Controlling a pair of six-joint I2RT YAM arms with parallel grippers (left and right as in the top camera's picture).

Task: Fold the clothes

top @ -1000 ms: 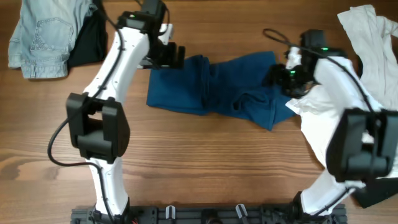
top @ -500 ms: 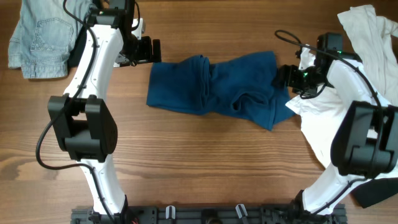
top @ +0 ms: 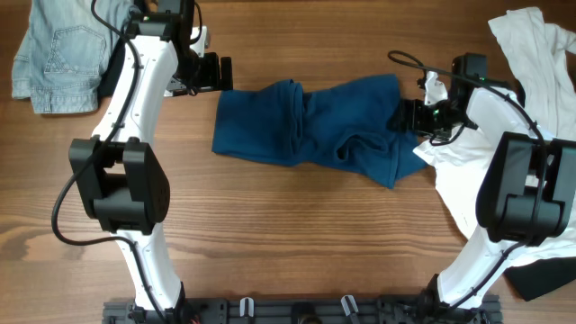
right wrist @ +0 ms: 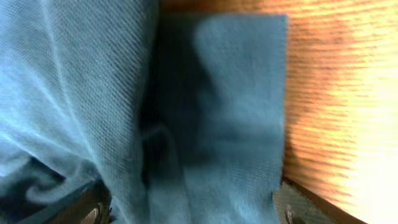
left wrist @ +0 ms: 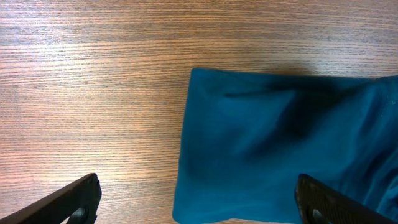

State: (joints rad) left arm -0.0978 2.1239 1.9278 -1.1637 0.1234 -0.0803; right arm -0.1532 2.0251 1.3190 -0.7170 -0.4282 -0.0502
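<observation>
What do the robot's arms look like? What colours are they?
The left arm and the right arm are smooth white tubes with chunky black joints. Each ends in a black two-finger claw: the left gripper and the right gripper. A thin black cable loops beside the left arm, and tiny green lights glow near the right wrist.

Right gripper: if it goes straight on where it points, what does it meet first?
The dark blue T-shirt: the right gripper points left at its bunched right end, and the wrist view shows fabric filling the space between its open jaws. How close it is remains unclear.
</observation>
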